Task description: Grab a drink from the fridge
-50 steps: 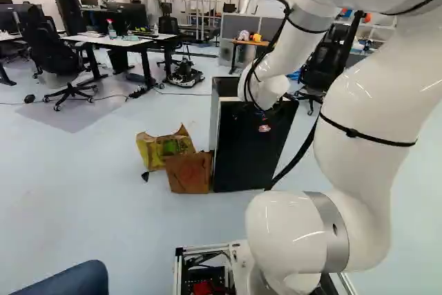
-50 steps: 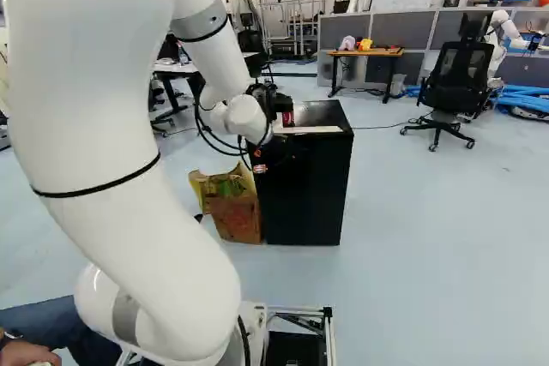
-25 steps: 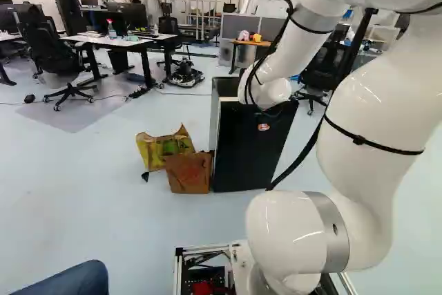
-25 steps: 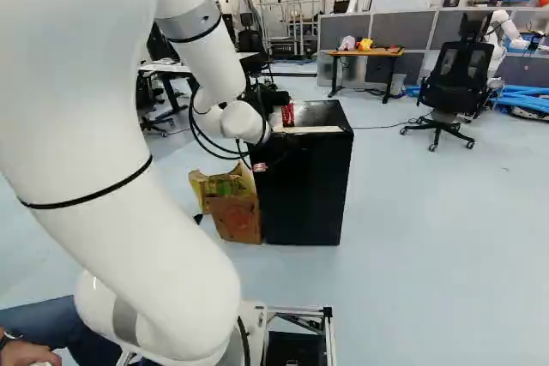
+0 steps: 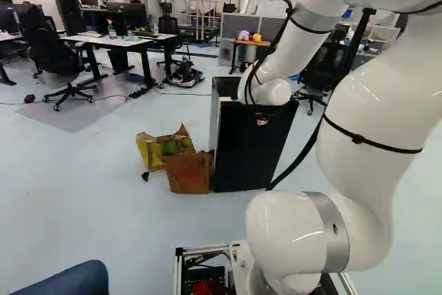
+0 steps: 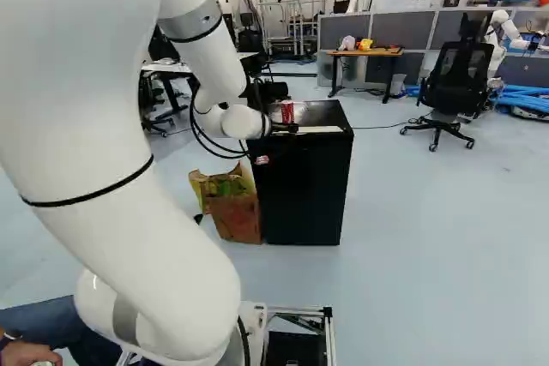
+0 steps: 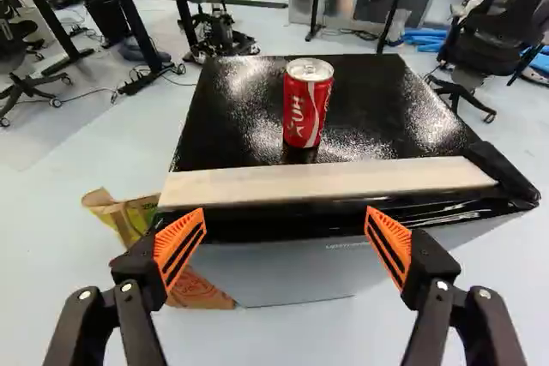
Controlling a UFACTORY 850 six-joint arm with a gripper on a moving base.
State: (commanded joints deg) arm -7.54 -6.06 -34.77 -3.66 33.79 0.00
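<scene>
In the right base view my gripper [image 6: 285, 128] is partly hidden by the wrist, close by the fridge top [image 6: 322, 112] and the foot of a red can [image 6: 287, 111]. The wrist view shows the gripper [image 7: 283, 250] open with nothing between its orange pads. Ahead of it, the red drink can [image 7: 308, 104] stands upright on the black fridge top [image 7: 232, 113], behind the pale strip [image 7: 330, 179] along the edge. The fingers are short of that edge, one on each side of the can's line. The fridge [image 5: 248, 150] has a grey front in the wrist view.
A brown cardboard box [image 5: 188, 173] and a yellow bag [image 5: 164, 146] are on the floor against the fridge. Farther off are desks [image 5: 121, 41], a wooden table [image 6: 369, 52], office chairs [image 6: 455, 79] and another robot [image 6: 506, 30]. A person's leg [image 6: 47, 323] is close beside the base.
My arm has shifted a little, its large link leftward in the right base view. The can shows more there, with a dark gripper part now by its foot. The base and fridge have not moved.
</scene>
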